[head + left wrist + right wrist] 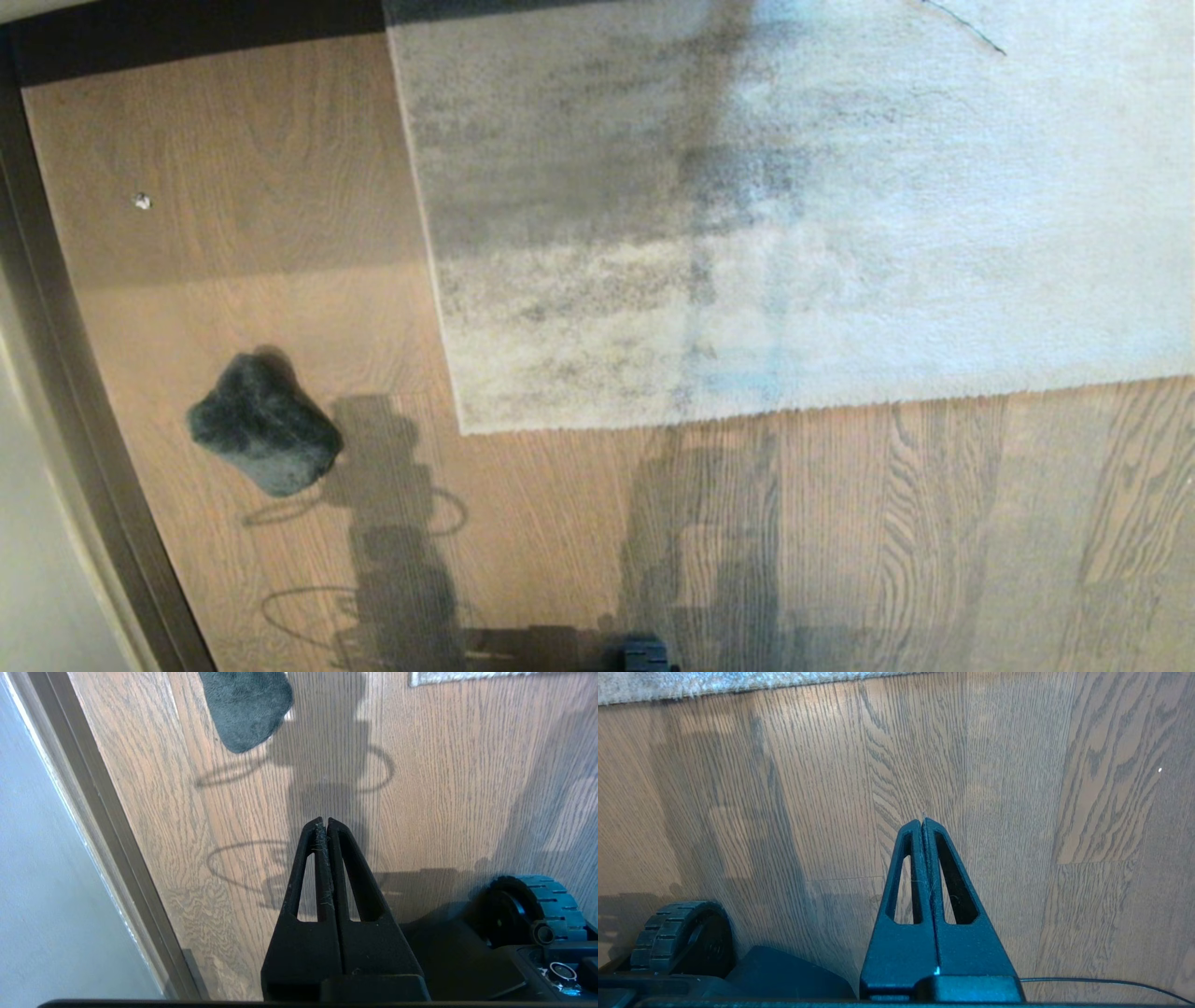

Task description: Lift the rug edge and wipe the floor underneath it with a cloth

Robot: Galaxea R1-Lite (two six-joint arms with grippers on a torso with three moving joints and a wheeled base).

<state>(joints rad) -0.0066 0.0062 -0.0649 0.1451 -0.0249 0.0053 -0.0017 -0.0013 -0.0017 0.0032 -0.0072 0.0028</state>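
Observation:
The grey mottled rug (794, 215) lies flat on the brown wood-grain floor (915, 523), its near edge and left corner in the head view. A dark fuzzy cloth (264, 425) rests loose on the floor left of the rug corner. In the left wrist view the cloth (246, 707) lies well beyond my left gripper (325, 820), which is shut and empty, with only lint on its pads. My right gripper (922, 821) is shut and empty above bare floor (994, 788), short of the rug edge (738, 681). Neither arm shows in the head view, only their shadows.
A dark baseboard and pale wall (56, 392) run along the left side. A small white speck (142, 201) lies on the floor at the far left. My base wheels (528, 907) (682, 935) show near each gripper. A thin cable (1101, 982) trails on the floor.

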